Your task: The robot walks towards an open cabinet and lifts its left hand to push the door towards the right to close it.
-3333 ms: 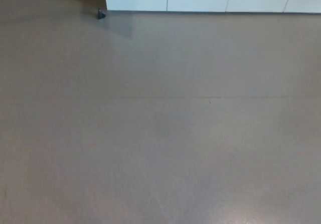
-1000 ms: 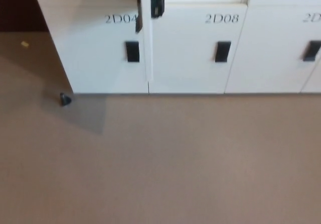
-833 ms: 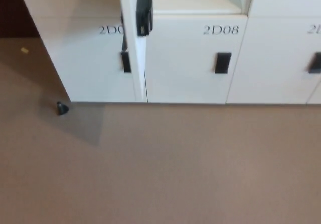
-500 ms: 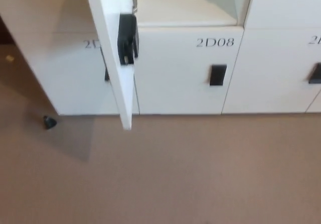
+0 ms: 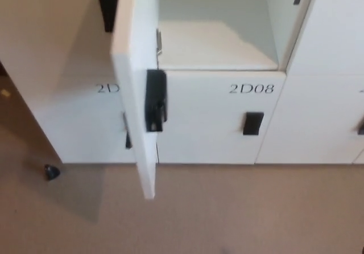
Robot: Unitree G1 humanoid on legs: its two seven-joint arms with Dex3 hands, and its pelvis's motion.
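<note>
Head view takes in, from left to right, a small dark object [image 5: 52, 172] on the floor [image 5: 239, 214], the open door [image 5: 133, 89] jutting edge-on toward the camera with its black latch [image 5: 155, 101], the bare open compartment [image 5: 213, 35], and the shut locker marked 2D08 [image 5: 216, 117]. Neither hand shows, so their state cannot be told. The approach looks about done; next the left hand should rise outside the door's left face and push it rightward.

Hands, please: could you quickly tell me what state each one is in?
Left hand: not in view.
Right hand: not in view.
</note>
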